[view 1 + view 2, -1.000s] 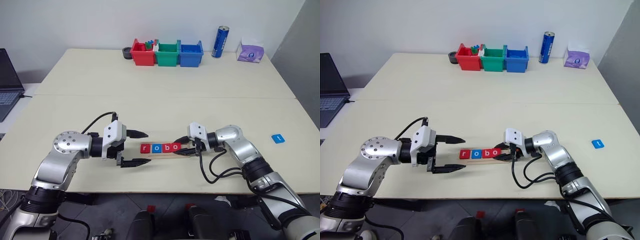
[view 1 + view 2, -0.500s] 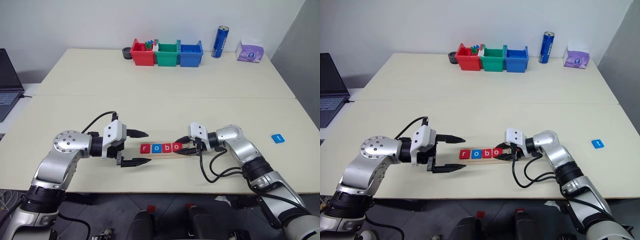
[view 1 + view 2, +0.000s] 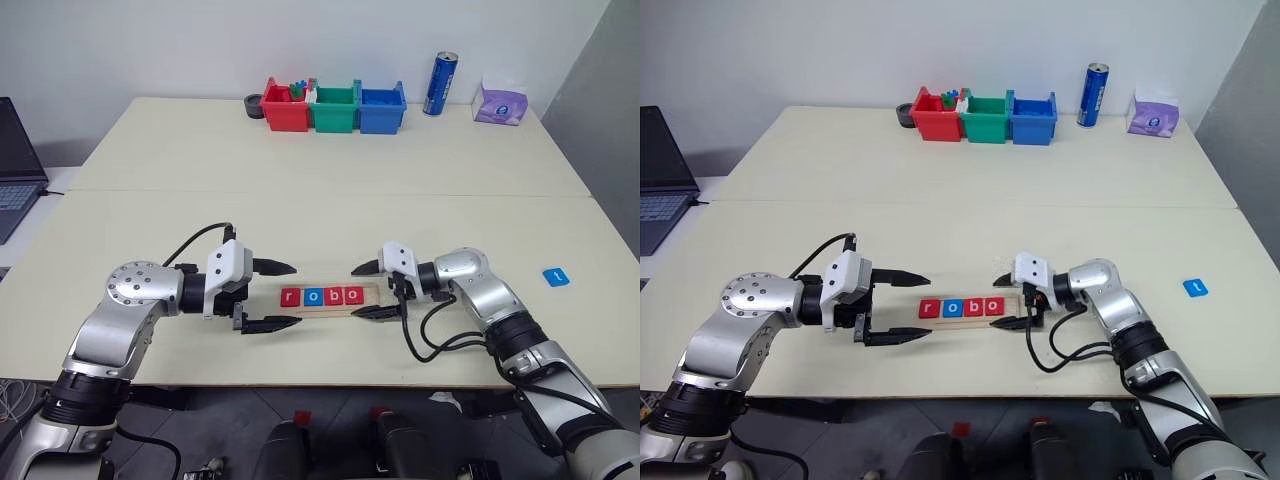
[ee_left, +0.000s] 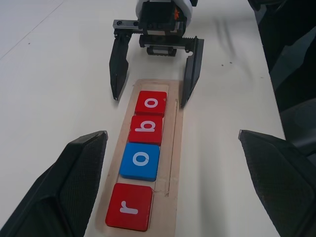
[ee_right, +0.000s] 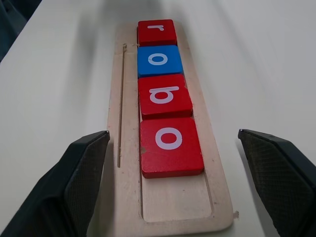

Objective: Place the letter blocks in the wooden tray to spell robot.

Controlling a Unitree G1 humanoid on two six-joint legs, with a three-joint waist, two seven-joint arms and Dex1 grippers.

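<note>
With r, o, b, o seated in the wooden tray (image 3: 330, 297) and my right gripper (image 3: 370, 290) spread wide astride its free end, a careless withdrawal could nudge the last red block (image 5: 170, 145) askew.

You can read white letters r, o, b, o on four letter blocks (image 5: 165, 94) in the wooden tray (image 5: 175, 207).

place: we think it is a lab or office room | signs: we see a plain white wall (image 3: 150, 40), two pale tables (image 3: 300, 150) pushed together, a laptop (image 3: 15, 165) at one edge, plastic sorting bins (image 3: 335, 107)
</note>
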